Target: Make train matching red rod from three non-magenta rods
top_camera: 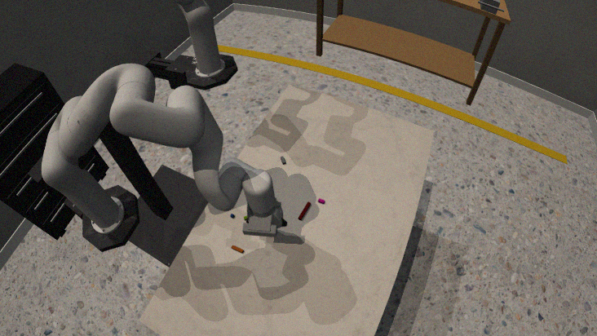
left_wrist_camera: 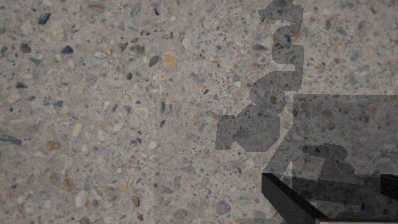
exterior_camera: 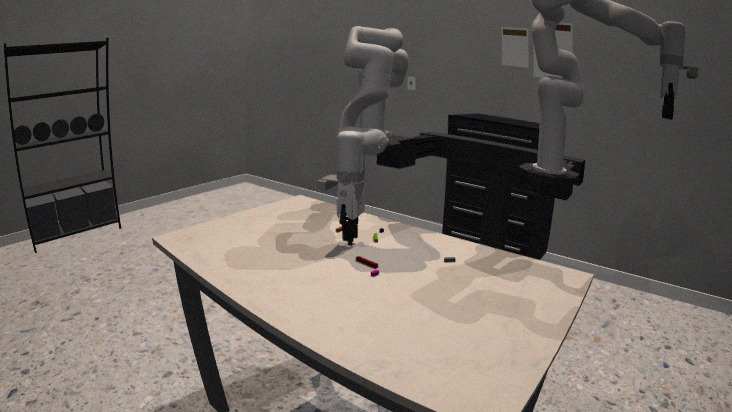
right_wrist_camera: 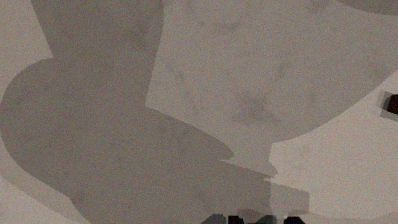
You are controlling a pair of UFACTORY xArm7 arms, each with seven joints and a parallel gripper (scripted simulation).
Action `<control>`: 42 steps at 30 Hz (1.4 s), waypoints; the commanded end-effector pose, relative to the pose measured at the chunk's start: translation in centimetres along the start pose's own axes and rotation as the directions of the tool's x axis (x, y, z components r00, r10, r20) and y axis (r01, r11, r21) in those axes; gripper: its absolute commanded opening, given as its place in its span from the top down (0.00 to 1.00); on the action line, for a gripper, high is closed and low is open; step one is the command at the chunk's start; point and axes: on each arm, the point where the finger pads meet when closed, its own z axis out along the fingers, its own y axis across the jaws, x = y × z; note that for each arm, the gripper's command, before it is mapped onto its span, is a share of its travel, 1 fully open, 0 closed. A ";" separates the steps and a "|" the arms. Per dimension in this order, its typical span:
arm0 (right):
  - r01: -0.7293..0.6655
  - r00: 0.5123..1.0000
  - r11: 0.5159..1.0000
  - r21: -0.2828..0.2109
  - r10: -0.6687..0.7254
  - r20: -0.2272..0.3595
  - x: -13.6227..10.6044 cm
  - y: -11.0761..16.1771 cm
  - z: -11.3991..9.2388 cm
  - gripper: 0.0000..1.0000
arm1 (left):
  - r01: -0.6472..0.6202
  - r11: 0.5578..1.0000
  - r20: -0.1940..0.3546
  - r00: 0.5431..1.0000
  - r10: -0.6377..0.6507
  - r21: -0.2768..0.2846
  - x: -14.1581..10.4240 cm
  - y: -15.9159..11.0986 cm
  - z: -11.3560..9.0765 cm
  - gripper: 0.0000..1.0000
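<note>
Tabletop (top_camera: 376, 187) (exterior_camera: 317, 301) (right_wrist_camera: 345, 170), pale, mottled, beneath right gripper (top_camera: 283, 223) (exterior_camera: 349, 241) (right_wrist_camera: 265, 220), jaws narrowly parted; left gripper (exterior_camera: 667, 116) (left_wrist_camera: 327, 182), jaws wide, above pebbly floor (top_camera: 501, 208) (exterior_camera: 102, 307) (left_wrist_camera: 100, 100)

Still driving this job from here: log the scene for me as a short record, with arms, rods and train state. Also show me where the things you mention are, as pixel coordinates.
right jaws: partly open, low over the table, right gripper (top_camera: 284, 223) (exterior_camera: 350, 240) (right_wrist_camera: 265, 220)
left jaws: open, off the table, left gripper (exterior_camera: 667, 113) (left_wrist_camera: 325, 181)
target length: red rod (top_camera: 304, 210) (exterior_camera: 367, 262)
banned: magenta rod (top_camera: 320, 201) (exterior_camera: 374, 272), beside the red rod
other rods seen: blue rod (top_camera: 232, 215) (exterior_camera: 381, 230), lime rod (top_camera: 245, 218) (exterior_camera: 375, 237), orange rod (top_camera: 237, 249) (exterior_camera: 339, 229) (right_wrist_camera: 394, 104), grey rod (top_camera: 283, 160) (exterior_camera: 449, 259)
train: none visible; these rods lie apart
under right jaws: cannot tell
</note>
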 end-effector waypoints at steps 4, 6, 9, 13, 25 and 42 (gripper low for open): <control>0.000 1.000 1.000 0.004 0.000 0.001 0.0 -0.2 -0.2 0.74 | 0.000 1.000 -0.005 1.000 0.000 -0.001 0.1 0.0 -0.2 0.00; 0.000 1.000 1.000 0.004 0.000 0.001 0.0 -0.2 -0.2 0.74 | 0.000 1.000 -0.005 1.000 0.000 -0.001 0.1 0.0 -0.2 0.00; 0.000 1.000 1.000 0.004 0.000 0.001 0.0 -0.2 -0.2 0.74 | 0.000 1.000 -0.005 1.000 0.000 -0.001 0.1 0.0 -0.2 0.00; 0.000 1.000 1.000 0.004 0.000 0.001 0.0 -0.2 -0.2 0.74 | 0.000 1.000 -0.005 1.000 0.000 -0.001 0.1 0.0 -0.2 0.00; 0.000 1.000 1.000 0.004 0.000 0.001 0.0 -0.2 -0.2 0.74 | 0.000 1.000 -0.005 1.000 0.000 -0.001 0.1 0.0 -0.2 0.00; 0.000 1.000 1.000 0.004 0.000 0.001 0.0 -0.2 0.5 0.74 | 0.000 1.000 -0.005 1.000 0.000 -0.001 0.1 0.0 -0.2 0.00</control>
